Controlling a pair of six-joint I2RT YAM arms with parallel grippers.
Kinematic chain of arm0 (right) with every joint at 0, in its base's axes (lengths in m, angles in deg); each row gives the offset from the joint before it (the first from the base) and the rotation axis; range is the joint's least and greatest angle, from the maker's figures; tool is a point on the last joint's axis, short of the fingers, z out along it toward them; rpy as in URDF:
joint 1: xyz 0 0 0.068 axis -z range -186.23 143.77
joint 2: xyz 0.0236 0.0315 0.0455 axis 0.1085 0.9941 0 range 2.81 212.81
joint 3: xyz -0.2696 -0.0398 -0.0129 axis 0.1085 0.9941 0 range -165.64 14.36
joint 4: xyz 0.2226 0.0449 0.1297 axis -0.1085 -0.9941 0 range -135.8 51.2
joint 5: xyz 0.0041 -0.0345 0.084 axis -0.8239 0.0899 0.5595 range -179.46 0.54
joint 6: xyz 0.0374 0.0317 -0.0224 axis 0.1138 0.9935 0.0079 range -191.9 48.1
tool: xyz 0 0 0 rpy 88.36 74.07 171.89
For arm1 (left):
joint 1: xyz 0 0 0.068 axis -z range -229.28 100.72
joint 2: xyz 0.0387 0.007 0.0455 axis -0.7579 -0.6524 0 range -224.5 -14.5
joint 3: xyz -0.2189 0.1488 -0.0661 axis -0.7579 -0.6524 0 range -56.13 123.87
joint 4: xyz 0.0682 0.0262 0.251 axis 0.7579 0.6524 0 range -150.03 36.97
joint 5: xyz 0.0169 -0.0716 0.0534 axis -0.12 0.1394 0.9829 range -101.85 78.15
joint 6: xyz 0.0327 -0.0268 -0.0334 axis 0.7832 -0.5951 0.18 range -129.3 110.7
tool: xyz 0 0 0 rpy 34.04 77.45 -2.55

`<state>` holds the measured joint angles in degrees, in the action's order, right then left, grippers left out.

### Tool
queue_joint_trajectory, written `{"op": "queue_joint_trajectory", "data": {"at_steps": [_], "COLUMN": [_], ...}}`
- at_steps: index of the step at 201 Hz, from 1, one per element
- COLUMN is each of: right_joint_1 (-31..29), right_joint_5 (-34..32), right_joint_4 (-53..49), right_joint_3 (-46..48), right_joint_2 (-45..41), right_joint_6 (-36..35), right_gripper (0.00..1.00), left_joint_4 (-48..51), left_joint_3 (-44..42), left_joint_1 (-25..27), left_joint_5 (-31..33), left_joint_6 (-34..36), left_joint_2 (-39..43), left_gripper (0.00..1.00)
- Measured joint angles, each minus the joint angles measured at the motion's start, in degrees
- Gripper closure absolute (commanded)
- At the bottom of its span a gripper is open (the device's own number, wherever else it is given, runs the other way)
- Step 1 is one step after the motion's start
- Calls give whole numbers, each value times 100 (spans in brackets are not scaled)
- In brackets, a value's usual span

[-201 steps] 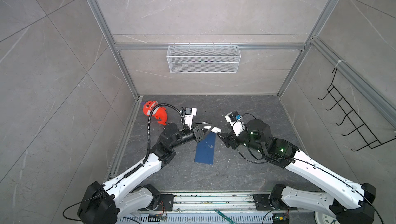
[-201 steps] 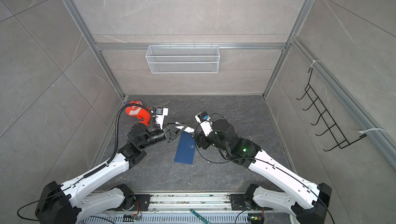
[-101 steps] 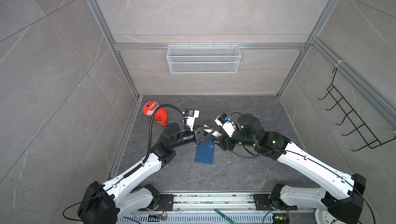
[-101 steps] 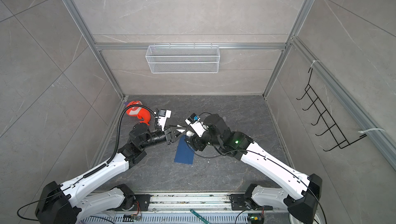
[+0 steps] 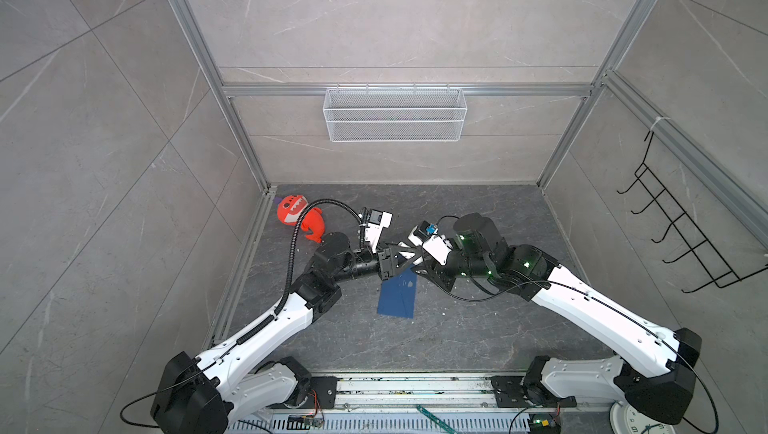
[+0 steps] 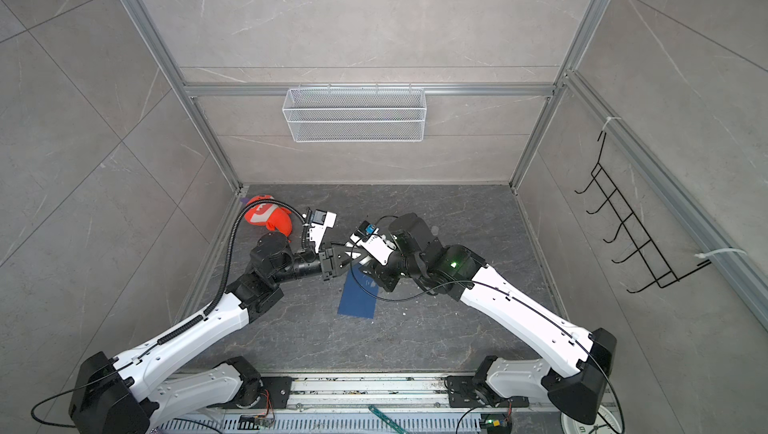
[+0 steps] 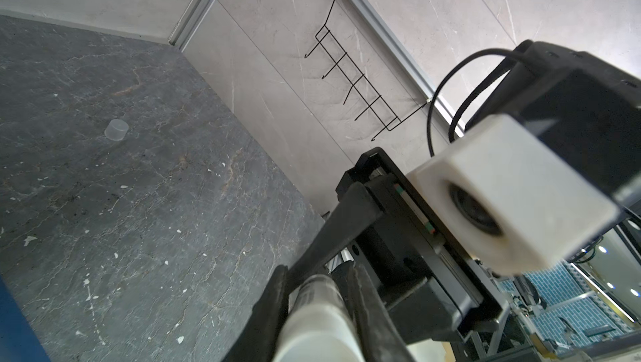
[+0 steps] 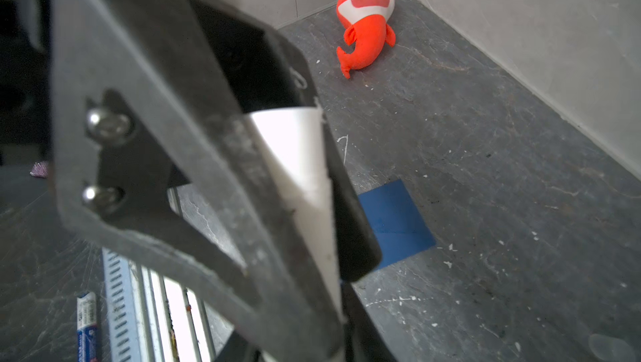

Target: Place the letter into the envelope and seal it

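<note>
The navy envelope [image 5: 397,299] [image 6: 357,301] [image 8: 399,225] lies flat on the dark floor, flap side up; the left wrist view catches only its blue edge [image 7: 14,325]. The letter is out of view. Just above the envelope's far end my two grippers meet. My left gripper [image 5: 409,254] [image 6: 353,254] [image 7: 317,273] is shut on a white glue stick [image 7: 319,318] [image 8: 298,155]. My right gripper [image 5: 417,265] [image 6: 362,263] [image 8: 333,339] faces it and is shut on the stick's other end.
A red shark plush [image 5: 297,216] [image 8: 367,20] lies in the far left corner. A small clear cap [image 7: 117,130] stands on the floor to the right of the grippers. A wire basket [image 5: 395,114] hangs on the back wall and a hook rack [image 5: 681,236] on the right wall.
My right arm has swung left to meet the left gripper, and its jaws have gone from open to shut on the glue stick. The left arm and envelope have stayed put.
</note>
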<state>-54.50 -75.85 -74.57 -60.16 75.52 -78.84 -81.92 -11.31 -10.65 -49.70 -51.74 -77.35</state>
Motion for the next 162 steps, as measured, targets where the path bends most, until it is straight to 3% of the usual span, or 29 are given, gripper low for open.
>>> {"op": "queue_joint_trajectory", "data": {"at_steps": [32,97,162], "right_joint_1": [2,-24,31], "right_joint_5": [24,24,46], "right_joint_4": [157,1432,2199], "right_joint_3": [109,1021,1189], "right_joint_2": [-52,-603,-651], "right_joint_6": [160,1167,1950], "right_gripper": [100,100,100], "left_joint_4": [-20,-1034,-1939], "left_joint_3": [7,-350,-640], "left_joint_1": [-11,48,26], "left_joint_5": [-22,326,487], "left_joint_6": [-2,-105,-109], "left_joint_2": [-11,-22,-63], "left_gripper": [100,60,56]}}
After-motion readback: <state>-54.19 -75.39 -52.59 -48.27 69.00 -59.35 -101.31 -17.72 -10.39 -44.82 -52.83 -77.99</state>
